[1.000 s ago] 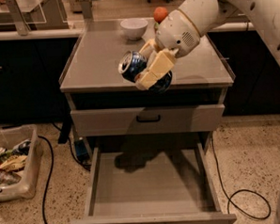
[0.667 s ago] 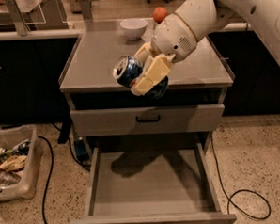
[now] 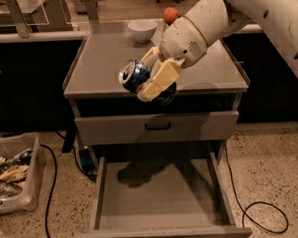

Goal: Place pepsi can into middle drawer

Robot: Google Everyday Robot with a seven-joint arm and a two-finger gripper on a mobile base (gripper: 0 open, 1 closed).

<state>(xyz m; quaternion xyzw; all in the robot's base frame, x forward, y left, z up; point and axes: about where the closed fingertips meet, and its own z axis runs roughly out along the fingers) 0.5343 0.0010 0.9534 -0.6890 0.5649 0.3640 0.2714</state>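
As seen from above and in front, the grey cabinet (image 3: 106, 58) takes up the middle of the frame, its flat top running from upper centre down to mid-height. My white arm (image 3: 263, 15) comes in from the upper right corner and slants down towards the centre.

Along the lower centre, the middle drawer (image 3: 158, 205) stands pulled out towards the bottom edge, with a dark shadow across the back of its flat floor. Just above it in the frame sits a closed drawer front (image 3: 204, 125), a dark loop handle (image 3: 158, 124) at its middle. At the left edge, a pale bin (image 3: 28, 197) on the speckled floor holds mixed clutter, and a black cable (image 3: 259, 213) loops at the lower right.

My gripper (image 3: 148, 81) hangs at the centre of the frame, over the front edge of the cabinet top, and its cream fingers (image 3: 159, 80) are clamped on the pepsi can (image 3: 133, 74). The can is off every surface and lies tilted, its silver end turned to the upper left. It is above the closed drawer front in the frame and well apart from the open drawer below.

At the top centre, a white bowl (image 3: 142, 30) rests near the back of the cabinet top, with a small orange round thing (image 3: 170, 14) just to its right.
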